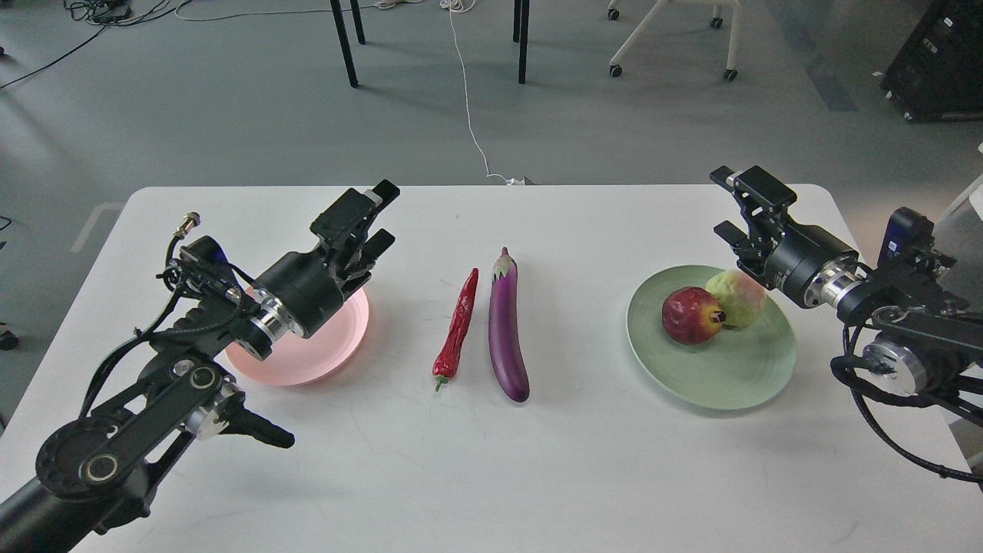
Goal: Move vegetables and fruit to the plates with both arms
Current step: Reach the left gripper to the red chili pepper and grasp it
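The dark-red pomegranate point(688, 315) and the yellow-green fruit point(737, 298) lie touching each other on the pale green plate point(722, 376) at the right. My right gripper point(726, 204) is open and empty, raised just behind the plate's far edge. The red chili pepper point(458, 322) and the purple eggplant point(507, 330) lie side by side on the table's middle. The salmon-pink plate point(322, 349) at the left holds nothing that I can see. My left gripper point(382, 219) is open and empty, above the pink plate's far right edge, left of the chili.
The white table point(537, 476) ends just behind both grippers and close to the right of the green plate. Chair and table legs point(522, 38) and a white cable point(468, 100) are on the floor beyond.
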Available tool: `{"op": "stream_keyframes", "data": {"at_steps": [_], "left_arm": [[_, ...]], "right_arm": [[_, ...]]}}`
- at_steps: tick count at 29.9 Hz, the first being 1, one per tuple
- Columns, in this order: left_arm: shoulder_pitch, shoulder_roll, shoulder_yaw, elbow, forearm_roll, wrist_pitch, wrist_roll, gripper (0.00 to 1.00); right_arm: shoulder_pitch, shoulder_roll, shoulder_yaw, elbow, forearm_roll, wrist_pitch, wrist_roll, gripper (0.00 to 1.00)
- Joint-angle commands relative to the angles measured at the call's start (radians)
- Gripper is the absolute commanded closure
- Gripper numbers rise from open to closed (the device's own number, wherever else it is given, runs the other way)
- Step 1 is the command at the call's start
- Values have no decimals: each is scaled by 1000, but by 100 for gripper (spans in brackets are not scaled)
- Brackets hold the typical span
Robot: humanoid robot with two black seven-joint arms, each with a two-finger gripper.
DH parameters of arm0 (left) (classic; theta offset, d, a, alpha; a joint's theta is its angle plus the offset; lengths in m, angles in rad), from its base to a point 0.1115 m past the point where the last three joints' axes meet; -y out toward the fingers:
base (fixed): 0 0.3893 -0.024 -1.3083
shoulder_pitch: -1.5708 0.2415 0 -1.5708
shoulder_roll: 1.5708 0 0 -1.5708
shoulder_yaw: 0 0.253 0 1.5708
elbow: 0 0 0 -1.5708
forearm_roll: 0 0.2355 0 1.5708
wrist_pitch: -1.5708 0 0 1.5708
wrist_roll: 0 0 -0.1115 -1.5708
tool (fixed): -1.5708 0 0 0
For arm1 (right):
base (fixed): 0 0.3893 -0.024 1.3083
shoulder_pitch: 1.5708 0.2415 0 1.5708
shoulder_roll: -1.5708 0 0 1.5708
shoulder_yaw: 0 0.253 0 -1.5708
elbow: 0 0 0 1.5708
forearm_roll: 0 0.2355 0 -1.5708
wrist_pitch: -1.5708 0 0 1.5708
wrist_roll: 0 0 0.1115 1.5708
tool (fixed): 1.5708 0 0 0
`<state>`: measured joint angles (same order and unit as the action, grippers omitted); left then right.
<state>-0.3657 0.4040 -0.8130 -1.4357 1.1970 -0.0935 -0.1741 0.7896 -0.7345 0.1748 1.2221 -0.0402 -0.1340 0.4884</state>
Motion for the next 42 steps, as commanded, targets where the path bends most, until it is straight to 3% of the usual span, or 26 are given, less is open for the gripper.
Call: {"op": "stream_keyframes", "data": {"at_steps": [1, 3, 6, 10, 15, 21, 32, 38, 42], "left_arm": [[-111, -4, 148, 11, 171, 1, 7, 2], [-183, -5, 245, 20, 272, 0, 22, 2], [-271, -5, 320, 53, 406, -40, 85, 2], [-370, -4, 351, 109, 559, -193, 146, 2], [-466, -2, 454, 139, 634, -344, 168, 2], [-460, -10, 540, 152, 636, -351, 232, 4], [-397, -8, 541, 150, 636, -376, 268, 15], [-394, -4, 540, 149, 633, -390, 268, 40], [-391, -4, 541, 149, 635, -390, 289, 80]], "right_arm": [[-111, 32, 199, -44, 187, 46, 0, 3], [-148, 30, 241, -73, 246, 109, 0, 3], [-188, 20, 256, -81, 261, 175, 0, 3], [-197, -5, 255, -78, 261, 191, 0, 3], [-197, -5, 255, -76, 260, 189, 0, 3], [-196, -6, 255, -76, 256, 189, 0, 3], [-197, -5, 255, -78, 255, 186, 0, 3], [-197, -6, 253, -78, 252, 185, 0, 3], [-197, -6, 253, -78, 252, 183, 0, 3]]}}
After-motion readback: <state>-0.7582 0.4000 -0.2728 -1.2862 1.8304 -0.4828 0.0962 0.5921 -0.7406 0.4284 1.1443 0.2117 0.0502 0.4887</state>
